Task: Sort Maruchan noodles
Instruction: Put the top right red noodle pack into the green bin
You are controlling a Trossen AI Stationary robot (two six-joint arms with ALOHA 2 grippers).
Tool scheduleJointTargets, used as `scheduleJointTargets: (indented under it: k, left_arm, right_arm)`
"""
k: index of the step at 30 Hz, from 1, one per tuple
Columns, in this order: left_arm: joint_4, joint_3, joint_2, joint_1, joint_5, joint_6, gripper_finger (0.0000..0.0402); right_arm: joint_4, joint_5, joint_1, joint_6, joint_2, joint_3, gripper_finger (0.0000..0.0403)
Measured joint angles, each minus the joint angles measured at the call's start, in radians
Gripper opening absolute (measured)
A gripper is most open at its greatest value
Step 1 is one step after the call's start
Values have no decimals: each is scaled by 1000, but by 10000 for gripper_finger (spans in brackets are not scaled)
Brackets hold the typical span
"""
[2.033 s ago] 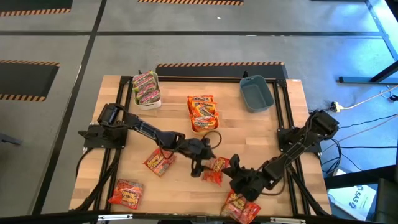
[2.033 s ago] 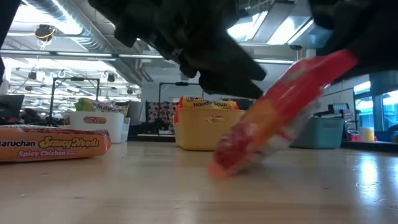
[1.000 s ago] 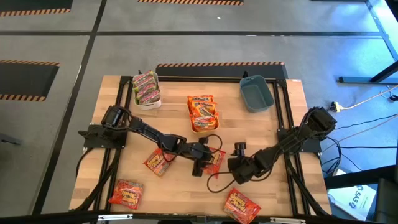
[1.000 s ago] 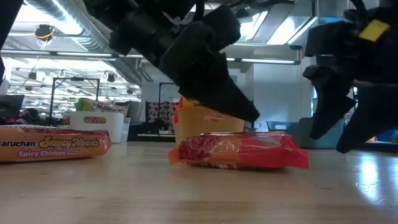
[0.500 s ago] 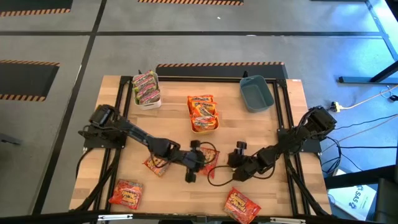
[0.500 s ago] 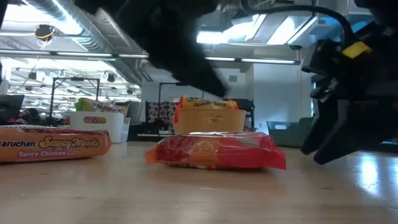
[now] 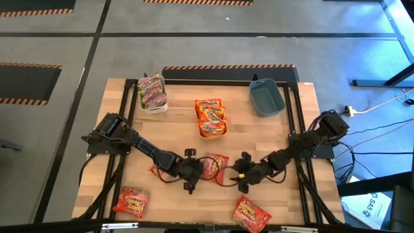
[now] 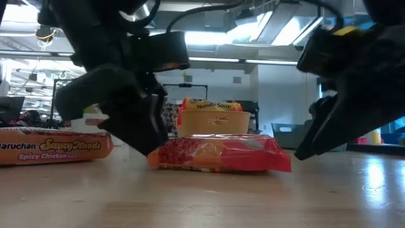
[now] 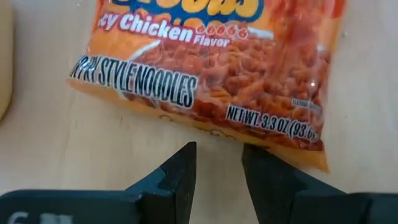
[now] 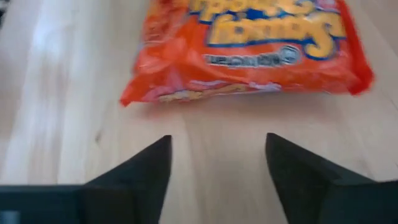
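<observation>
Noodles packet (image 9: 211, 68) reads "Chicken Flavor"; left hand (image 9: 219, 180) and right hand (image 10: 217, 171) released.

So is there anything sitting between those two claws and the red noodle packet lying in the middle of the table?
Nothing visible. The red packet lies flat on bare wood, with the left gripper on one side and the right gripper on the other. Each wrist view shows only tabletop between that gripper's open fingers and the packet's edge.

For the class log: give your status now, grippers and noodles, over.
Left gripper and right gripper both open, empty, flanking the red packet lying flat mid-table. Yellow bin and white bin loaded; blue bin empty. Nothing blocking.
</observation>
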Motion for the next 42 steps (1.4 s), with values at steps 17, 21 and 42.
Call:
scheduleJointTargets:
  k: [17, 21, 42]
  left_arm:
    - [211, -4, 33, 38, 115, 57, 127]
    - [222, -2, 33, 38, 114, 57, 127]
    - [317, -1, 31, 63, 106, 57, 127]
  right_arm:
    - [-2, -172, -98, 81, 2, 1, 369]
    - [-78, -362, -132, 43, -47, 3, 370]
    - [326, -249, -159, 393, -103, -249, 370]
